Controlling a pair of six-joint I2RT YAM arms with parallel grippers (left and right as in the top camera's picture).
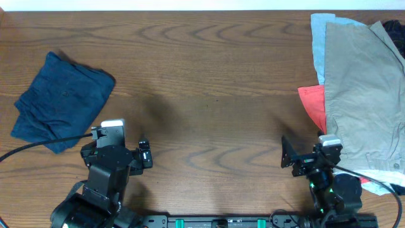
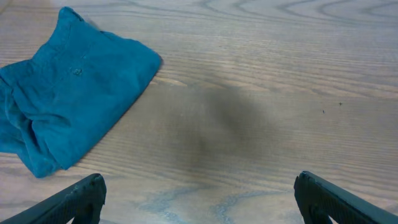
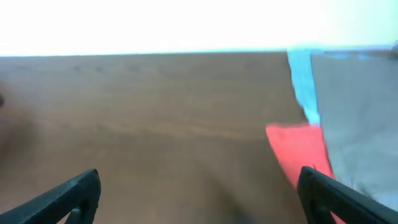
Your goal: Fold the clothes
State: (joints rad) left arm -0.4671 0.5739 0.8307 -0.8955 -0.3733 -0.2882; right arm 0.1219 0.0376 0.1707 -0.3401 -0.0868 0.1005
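The dark navy blue shorts point(image 1: 60, 101) lie folded in a compact bundle at the table's left side; they also show in the left wrist view point(image 2: 68, 93) at upper left. My left gripper point(image 2: 199, 199) is open and empty, over bare table to the right of the shorts. My right gripper point(image 3: 199, 199) is open and empty near the front edge, just left of the pile. The pile at the right holds a tan garment point(image 1: 364, 95) on top, a light blue one point(image 1: 318, 44) and a red one point(image 1: 313, 101) under it.
The wooden table point(image 1: 215, 82) stretches between the shorts and the pile. A dark garment point(image 1: 395, 28) peeks out at the far right corner. Both arm bases point(image 1: 104, 183) sit at the front edge, with cables trailing left and right.
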